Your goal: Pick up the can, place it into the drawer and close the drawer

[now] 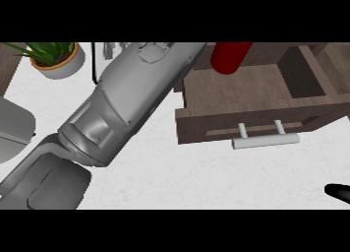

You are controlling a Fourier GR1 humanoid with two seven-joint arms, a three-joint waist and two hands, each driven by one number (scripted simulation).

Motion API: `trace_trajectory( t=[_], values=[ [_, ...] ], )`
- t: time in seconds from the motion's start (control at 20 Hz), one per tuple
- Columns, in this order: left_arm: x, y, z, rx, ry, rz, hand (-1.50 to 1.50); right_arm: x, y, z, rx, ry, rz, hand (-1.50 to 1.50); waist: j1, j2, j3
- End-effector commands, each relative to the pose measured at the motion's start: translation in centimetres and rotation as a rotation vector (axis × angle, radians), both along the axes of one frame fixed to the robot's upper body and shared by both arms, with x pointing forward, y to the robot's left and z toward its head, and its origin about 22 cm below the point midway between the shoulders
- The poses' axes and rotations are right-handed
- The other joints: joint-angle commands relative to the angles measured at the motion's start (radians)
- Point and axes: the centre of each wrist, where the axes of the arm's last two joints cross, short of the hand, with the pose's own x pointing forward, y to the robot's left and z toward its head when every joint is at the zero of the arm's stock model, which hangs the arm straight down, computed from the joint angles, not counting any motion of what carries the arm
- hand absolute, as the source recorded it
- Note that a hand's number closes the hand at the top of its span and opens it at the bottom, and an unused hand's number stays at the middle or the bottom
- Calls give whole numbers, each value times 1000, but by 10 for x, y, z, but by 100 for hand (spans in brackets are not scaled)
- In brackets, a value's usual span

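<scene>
A red can (231,56) shows at the view's top, tilted, over the back of the open wooden drawer (207,125); its upper end is cut off. The drawer stands pulled out at the right, with a silver bar handle (265,141) on its front. My left forearm (123,106) runs from the lower left up to the top edge just left of the can. Its hand lies beyond the edge, so whether it holds the can cannot be seen. Only a black tip of my right hand (345,193) pokes in at the lower right edge.
A potted green plant (56,58) stands at the back left on the white counter (199,177). A grey rounded object (5,129) fills the left edge. Dark cabinet wood (337,64) flanks the drawer at the right.
</scene>
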Motion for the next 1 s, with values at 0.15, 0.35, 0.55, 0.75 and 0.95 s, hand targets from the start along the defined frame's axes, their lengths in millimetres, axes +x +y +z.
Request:
trace_trajectory(
  t=[0.15,0.35,0.55,0.75,0.95],
  values=[
    [2,-2,4,-3,-33,74,-150,11,1,13,-16,-4,10,-150,-8,9,0],
    [3,1,-3,-13,-34,97,-150,18,3,21,-140,-57,8,-150,-4,11,0],
    [3,0,0,-65,-27,109,-150,15,20,25,-229,-115,60,-150,-13,14,-1],
    [2,-2,6,-85,-14,82,-150,23,23,24,-396,-108,28,-150,1,12,-1],
    [0,-5,12,-137,-4,77,-150,47,29,20,-546,-108,21,-150,19,11,-1]
  ],
)
